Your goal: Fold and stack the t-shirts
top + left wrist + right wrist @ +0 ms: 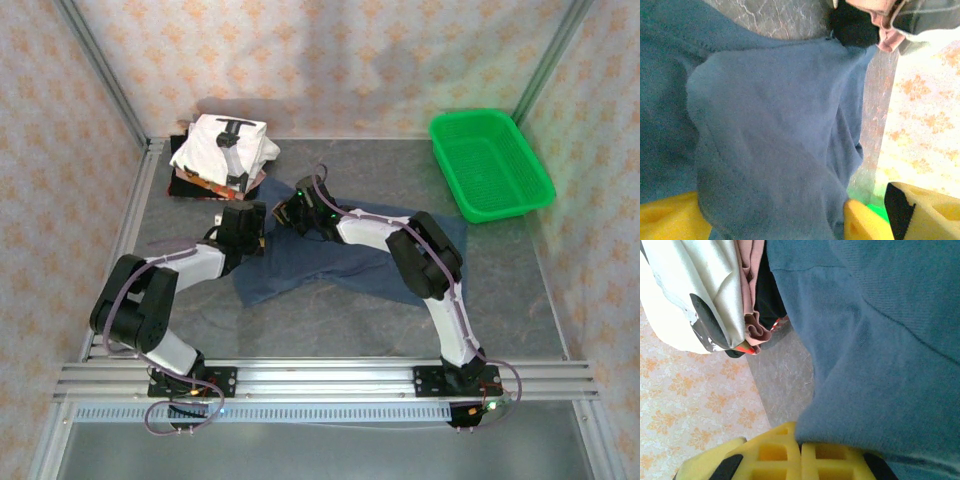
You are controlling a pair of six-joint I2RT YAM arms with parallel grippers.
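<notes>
The navy-blue shirt (340,265) lies rumpled across the middle of the table. My right gripper (288,213) is at its back left corner, and in the right wrist view its yellow fingers (801,440) are pressed together, shut on the shirt's edge (880,340). My left gripper (245,232) is at the shirt's left side. In the left wrist view its fingers (777,215) stand far apart, with blue cloth (770,125) bulging between and over them. The stack of folded shirts (222,150), white with black print on top, sits just behind both grippers.
A green mesh basket (490,165) stands at the back right by the wall. Patterned walls close in the table on three sides. The folded stack's edge (695,285) hangs close to the right gripper. Bare grey tabletop (330,330) lies in front of the shirt.
</notes>
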